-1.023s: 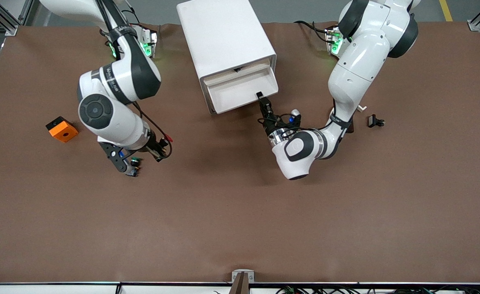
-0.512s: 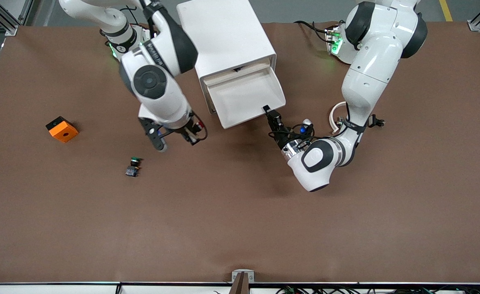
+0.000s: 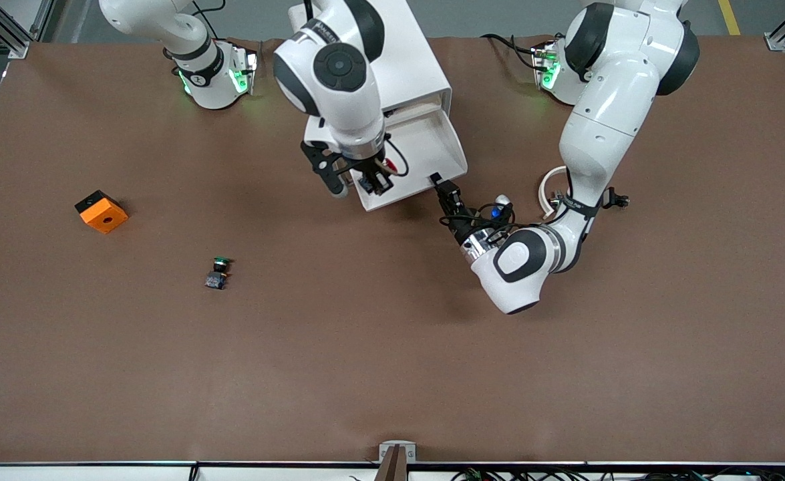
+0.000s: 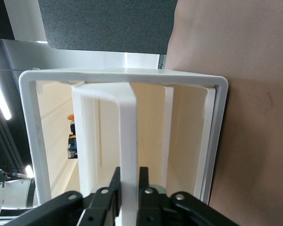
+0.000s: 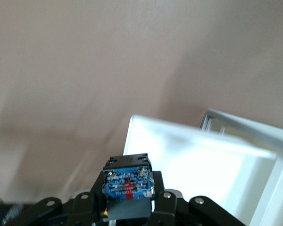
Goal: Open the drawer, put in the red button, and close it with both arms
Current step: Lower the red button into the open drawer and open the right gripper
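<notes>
Carrying the red button to the open drawer is the step in hand, as far as these views let one judge.

Starting at the right arm's end of the table, an orange block [image 3: 101, 211] sits alone on the brown tabletop. A green-capped button [image 3: 218, 273] lies on its side, nearer the front camera and closer to the middle.

Next comes the right arm, reaching in from its base. The right gripper [image 3: 359, 182] hangs over the front corner of the drawer, on the side toward the right arm's end. Its wrist view shows the fingers clamped on the red button [image 5: 127, 184], with the blue-grey base facing the camera and the cap out of sight.

The white cabinet [image 3: 412, 60] stands at mid-table between the two bases. Its drawer [image 3: 455, 143] is pulled out toward the front camera and looks empty where visible.

The left gripper [image 3: 440, 186] is at the drawer's front. In its wrist view the fingers are closed on the thin white handle [image 4: 129, 141].

A small black part [image 3: 616, 198] lies toward the left arm's end.

The next move likely calls for the right gripper to shift further over the drawer's interior, lower, and release the button. The left arm should hold the drawer steady. After that, both arms would push it shut.
</notes>
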You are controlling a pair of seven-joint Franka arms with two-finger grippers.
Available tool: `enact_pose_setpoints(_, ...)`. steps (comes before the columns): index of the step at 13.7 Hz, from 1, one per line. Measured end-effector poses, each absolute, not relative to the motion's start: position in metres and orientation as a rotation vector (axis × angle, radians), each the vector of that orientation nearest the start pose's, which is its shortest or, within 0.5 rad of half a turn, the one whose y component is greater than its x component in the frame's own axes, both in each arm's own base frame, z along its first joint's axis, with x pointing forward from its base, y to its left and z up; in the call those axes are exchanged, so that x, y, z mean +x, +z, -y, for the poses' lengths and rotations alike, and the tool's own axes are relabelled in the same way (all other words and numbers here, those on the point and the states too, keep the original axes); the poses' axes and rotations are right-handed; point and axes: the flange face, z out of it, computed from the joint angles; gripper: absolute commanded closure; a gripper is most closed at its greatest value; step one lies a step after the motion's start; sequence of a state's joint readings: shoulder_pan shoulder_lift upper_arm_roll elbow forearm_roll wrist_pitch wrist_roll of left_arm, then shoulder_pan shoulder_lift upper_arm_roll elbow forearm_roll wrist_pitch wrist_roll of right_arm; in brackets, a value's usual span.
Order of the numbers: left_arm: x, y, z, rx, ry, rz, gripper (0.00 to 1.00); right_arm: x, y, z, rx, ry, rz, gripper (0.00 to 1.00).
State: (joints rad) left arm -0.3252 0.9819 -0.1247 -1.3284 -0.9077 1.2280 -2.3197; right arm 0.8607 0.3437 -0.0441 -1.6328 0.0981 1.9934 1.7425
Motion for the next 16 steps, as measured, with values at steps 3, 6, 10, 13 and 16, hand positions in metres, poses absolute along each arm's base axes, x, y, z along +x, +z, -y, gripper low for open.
enact_pose_setpoints(3,0.534,0.163,0.352,-0.969,1.439,1.677,0.07,0.421,0.409,-0.514,-2.783,0.100,-1.363,1.00)
enact_pose_setpoints(6,0.532,0.162,0.353,-0.967,1.437,1.673,0.00,0.405,0.384,-0.534,-2.817,0.100,-1.318,1.00)
enact_pose_setpoints(10,0.533,0.163,0.354,-0.979,1.441,1.672,0.00,0.394,0.364,-0.553,-2.850,0.100,-1.281,1.00)
enact_pose_setpoints(13,0.537,0.168,0.352,-1.013,1.464,1.674,0.00,0.384,0.361,-0.562,-2.867,0.100,-1.251,1.00)
enact_pose_setpoints(16,0.547,0.180,0.342,-1.071,1.482,1.691,0.00,0.375,0.362,-0.568,-2.877,0.099,-1.229,1.00)
